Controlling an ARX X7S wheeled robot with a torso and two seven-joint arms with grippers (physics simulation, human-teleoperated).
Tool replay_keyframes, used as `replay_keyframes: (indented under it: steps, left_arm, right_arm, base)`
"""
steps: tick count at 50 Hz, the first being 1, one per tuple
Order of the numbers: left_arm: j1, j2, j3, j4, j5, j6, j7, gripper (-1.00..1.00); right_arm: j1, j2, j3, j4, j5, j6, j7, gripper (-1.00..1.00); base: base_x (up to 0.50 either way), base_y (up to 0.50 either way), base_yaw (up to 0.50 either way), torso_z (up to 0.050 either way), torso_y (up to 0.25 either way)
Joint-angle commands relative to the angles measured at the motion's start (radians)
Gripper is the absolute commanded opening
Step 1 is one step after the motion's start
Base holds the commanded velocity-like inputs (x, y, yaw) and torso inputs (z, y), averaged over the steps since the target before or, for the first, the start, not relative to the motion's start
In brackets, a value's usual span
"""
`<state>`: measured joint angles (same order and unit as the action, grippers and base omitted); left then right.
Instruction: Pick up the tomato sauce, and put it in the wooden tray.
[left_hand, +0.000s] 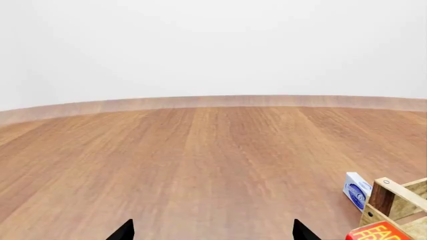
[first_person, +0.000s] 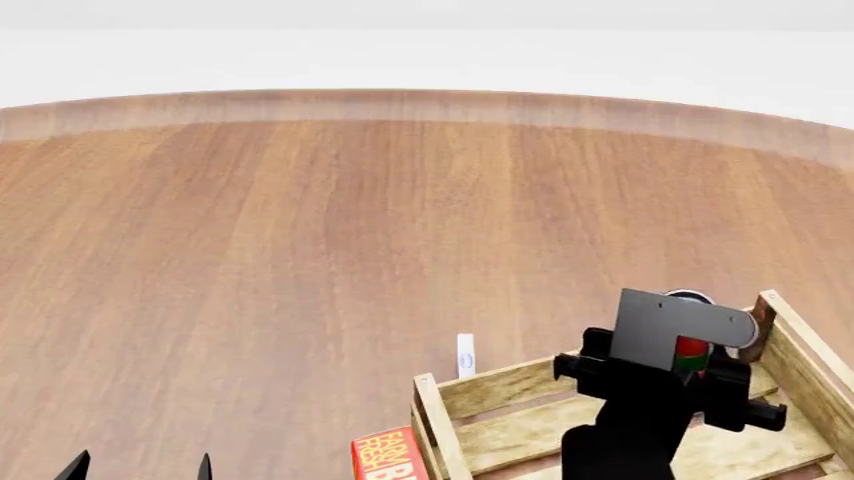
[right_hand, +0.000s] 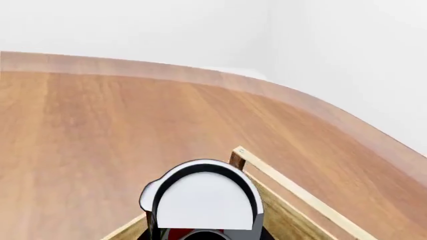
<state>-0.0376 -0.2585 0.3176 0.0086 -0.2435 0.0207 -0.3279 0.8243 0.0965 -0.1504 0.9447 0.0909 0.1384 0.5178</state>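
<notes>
You had the tomato sauce (first_person: 690, 347) upright, its long axis vertical and its silver top facing up, over the far part of the wooden tray (first_person: 501, 388). It sat in your right end effector (first_person: 687, 350), which was pinching it; in the head view the arm covered most of the can, leaving only a strip of red label and the rim of the top. The right wrist view showed the silver top (right_hand: 205, 200) close up with the tray's far corner post (right_hand: 236, 157) just behind it. Beside the tray on the desk (first_person: 267, 250) were a blue-and-white box (left_hand: 356, 190) and a red box (first_person: 387, 455). Your left end effector (left_hand: 212, 231) hung spread, well away from the tray.
</notes>
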Motion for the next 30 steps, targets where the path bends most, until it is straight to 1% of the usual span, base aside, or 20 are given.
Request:
replay_keyframes:
  steps: [1,30]
  left_arm:
    - [0.002,0.002,-0.005,0.0,-0.008,0.01,0.013,1.0]
    - [0.0,-0.004,0.003,-0.003,-0.017,0.014,0.004,1.0]
  right_arm:
    - [0.132,-0.026,-0.001,0.362,-0.04,-0.166,-0.024,-1.0]
    - [0.099,-0.022,0.047,0.364,-0.074,-0.132,-0.028,-1.0]
  base:
    - [0.0,0.0,0.0,0.0,0.0]
    - [0.0,0.0,0.0,0.0,0.001]
